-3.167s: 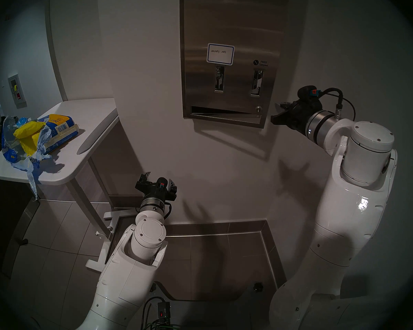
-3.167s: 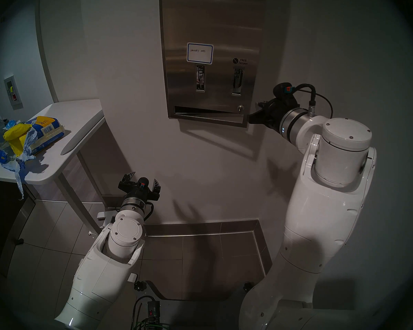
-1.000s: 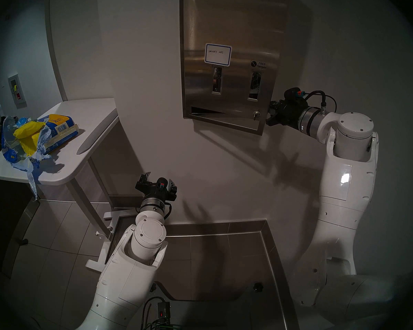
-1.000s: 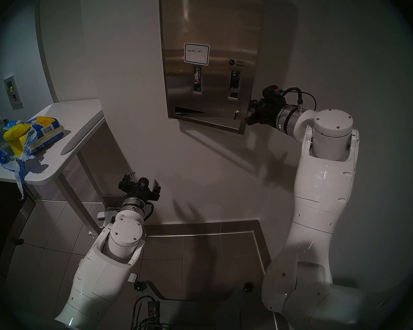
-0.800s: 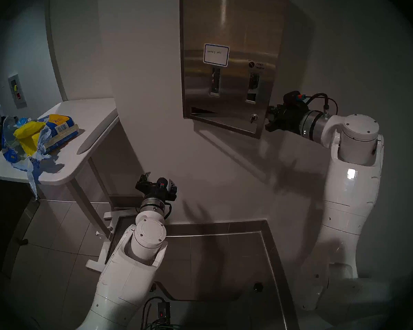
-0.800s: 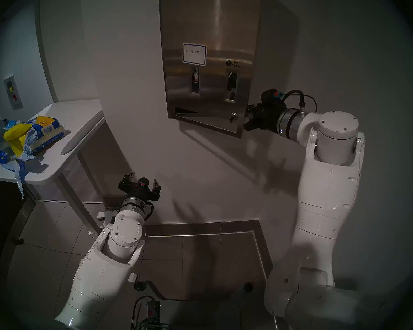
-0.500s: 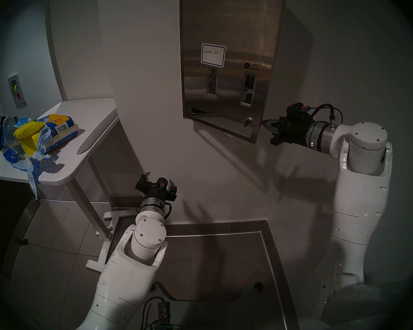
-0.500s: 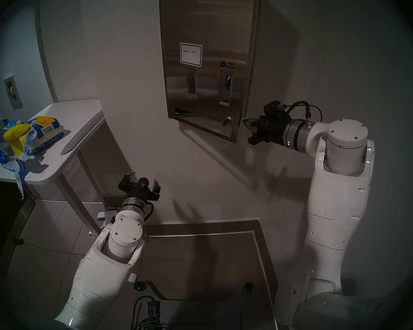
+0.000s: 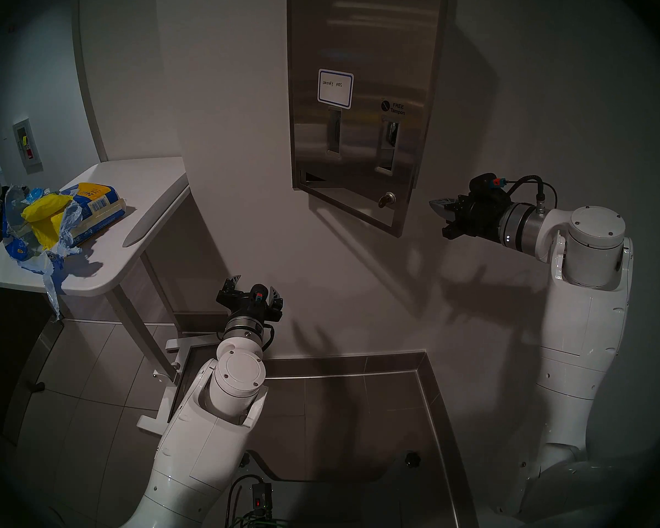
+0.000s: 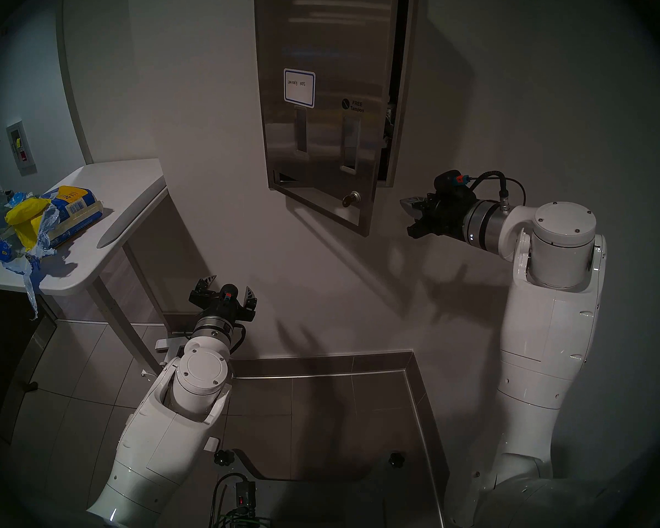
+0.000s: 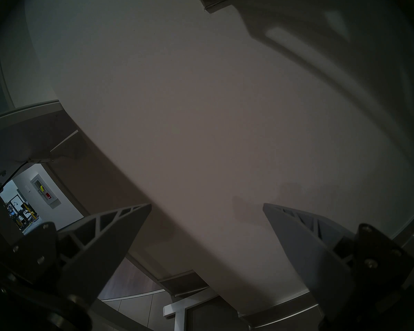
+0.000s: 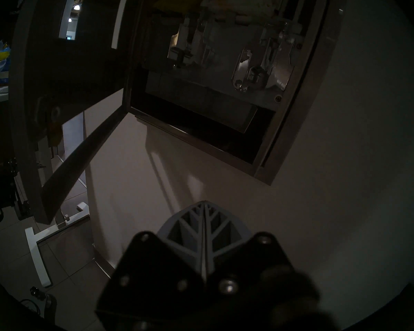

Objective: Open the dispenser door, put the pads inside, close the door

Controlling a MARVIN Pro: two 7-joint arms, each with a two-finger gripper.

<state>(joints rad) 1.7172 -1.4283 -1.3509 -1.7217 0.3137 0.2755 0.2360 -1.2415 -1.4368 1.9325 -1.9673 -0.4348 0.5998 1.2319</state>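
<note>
The dispenser door [image 9: 362, 108] hangs partly open, so the right gripper [image 9: 441, 215], fingers pressed together and empty, waits beside it, while the left gripper [image 9: 254, 285] stays spread wide for the yellow pads [image 9: 46, 218] on the table [image 9: 130, 195].

The dispenser door [image 9: 362, 108] stands ajar on the wall, swung out at its right edge. The pads [image 9: 46, 211] lie at the desk's [image 9: 138, 195] left edge, inside a torn pack [image 9: 58, 226].

Glossy white arms [image 9: 583, 325], silver wrist rings, black cables.
</note>
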